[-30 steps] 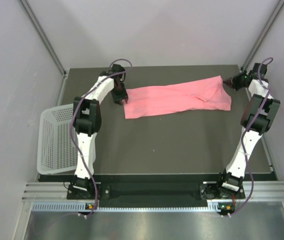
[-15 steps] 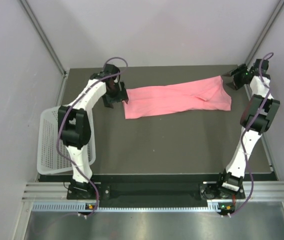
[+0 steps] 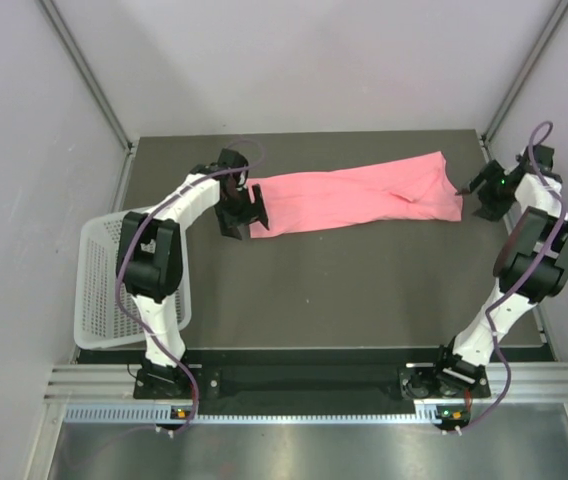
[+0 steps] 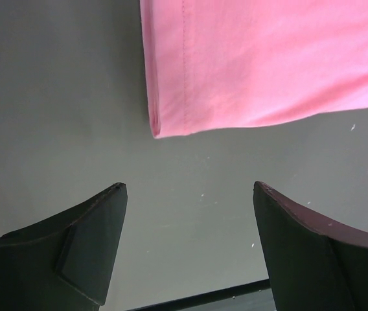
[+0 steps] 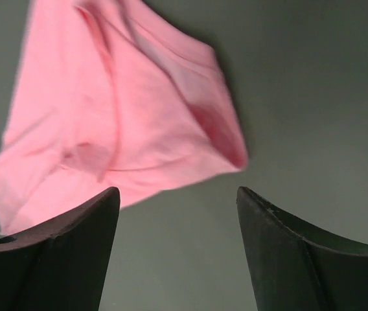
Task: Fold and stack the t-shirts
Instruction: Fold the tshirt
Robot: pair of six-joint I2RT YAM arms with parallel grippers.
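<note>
Upper centre: salmon-pink thin-fabric t-shirt flat on dark bench; left tool, right tool released, apparently just off its ends.

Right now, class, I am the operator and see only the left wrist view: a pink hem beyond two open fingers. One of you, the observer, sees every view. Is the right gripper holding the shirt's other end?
Observer: No. In the right wrist view the right gripper is open, and the t-shirt lies beyond it, ungripped.
Operator: How does the whole shirt lie?
Observer: The top view shows one long narrow band across the far half of the table.
Operator: Anything else nearby?
Observer: A white basket sits at the table's left edge, apart from the shirt.
</note>
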